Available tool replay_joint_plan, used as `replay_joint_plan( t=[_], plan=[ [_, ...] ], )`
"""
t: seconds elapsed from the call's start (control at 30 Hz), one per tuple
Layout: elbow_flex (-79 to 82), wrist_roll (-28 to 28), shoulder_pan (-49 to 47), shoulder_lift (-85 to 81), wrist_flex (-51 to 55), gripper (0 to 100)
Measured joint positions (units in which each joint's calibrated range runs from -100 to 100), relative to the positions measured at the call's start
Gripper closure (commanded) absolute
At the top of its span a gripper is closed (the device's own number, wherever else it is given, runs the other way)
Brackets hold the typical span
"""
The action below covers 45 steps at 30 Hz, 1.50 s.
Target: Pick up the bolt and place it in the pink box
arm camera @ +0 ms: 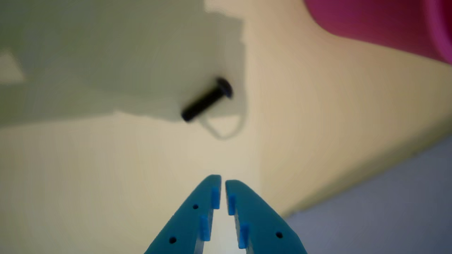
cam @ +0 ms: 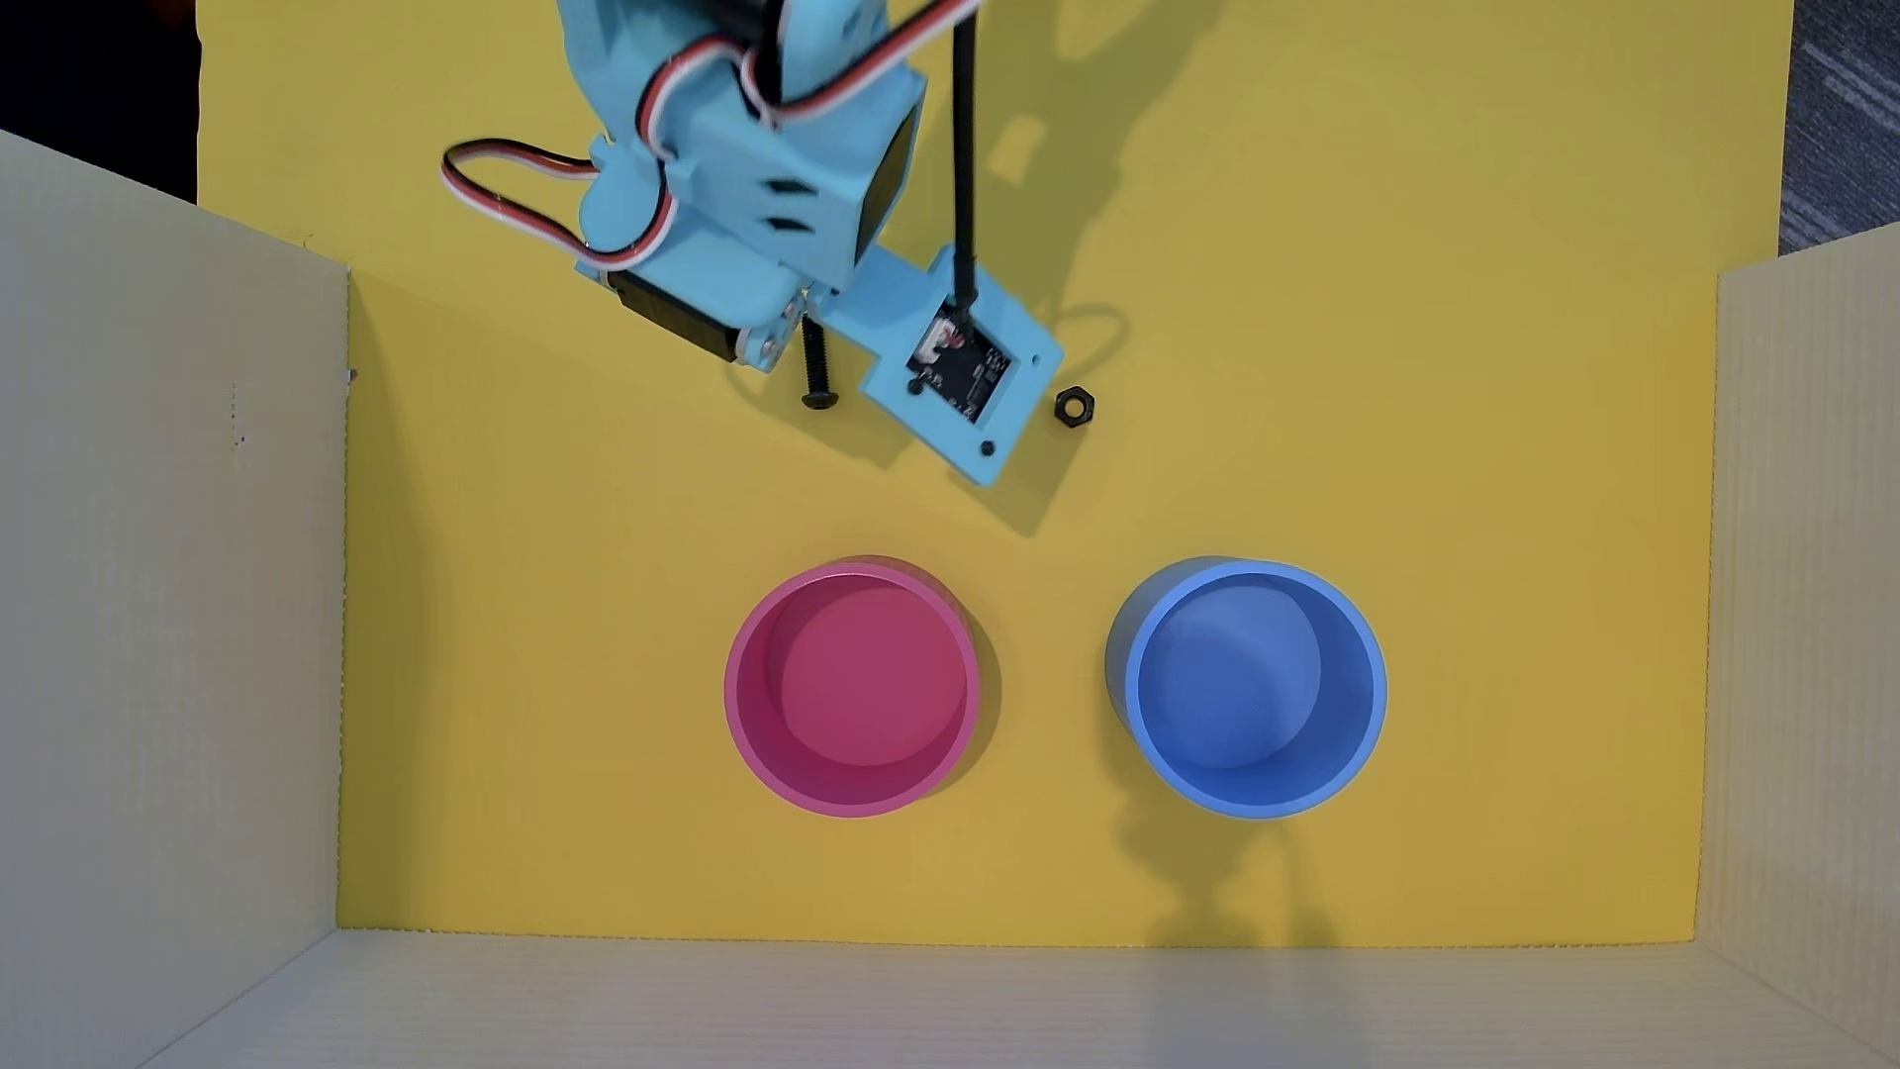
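Your hand (arm camera: 223,183) has its two tips nearly pressed together with nothing between them. The bolt (cam: 816,365) lies flat on the yellow surface (cam: 576,617) just ahead of those tips, well apart from the pink box (cam: 742,720).

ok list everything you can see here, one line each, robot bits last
bolt: 1, black, lying flat on the yellow floor beside the arm's wrist in the overhead view, head toward the cups
nut: 1, black, hexagonal, on the floor just right of the camera mount
pink box: 1, pink, round, empty, left of the blue one
blue cup: 1, blue, round, empty, right of the pink one
floor sheet: 1, yellow, under everything
side walls: 3 seen, beige corrugated board, left, right and bottom edges
arm: 1, light blue, with a camera board, enters from the top
tool: 1, blue, fingertips nearly together, empty, short of the bolt in the wrist view
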Motion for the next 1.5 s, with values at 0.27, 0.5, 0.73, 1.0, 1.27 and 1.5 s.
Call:
replay_joint_plan(
  t=[0.27,0.5,0.73,1.0,1.27,1.5],
  plan=[
    [-0.3,-0.2,-4.2,7.0,-3.7,98],
    [-0.3,-2.9,-5.0,9.2,-6.2,98],
    [2.3,-6.1,-4.9,9.2,-9.4,98],
    [7.4,-9.2,-2.6,9.2,-13.8,98],
    [7.6,-9.3,-1.5,9.2,-14.2,87],
    [7.6,-9.3,-1.6,9.2,-14.2,83]
  ],
)
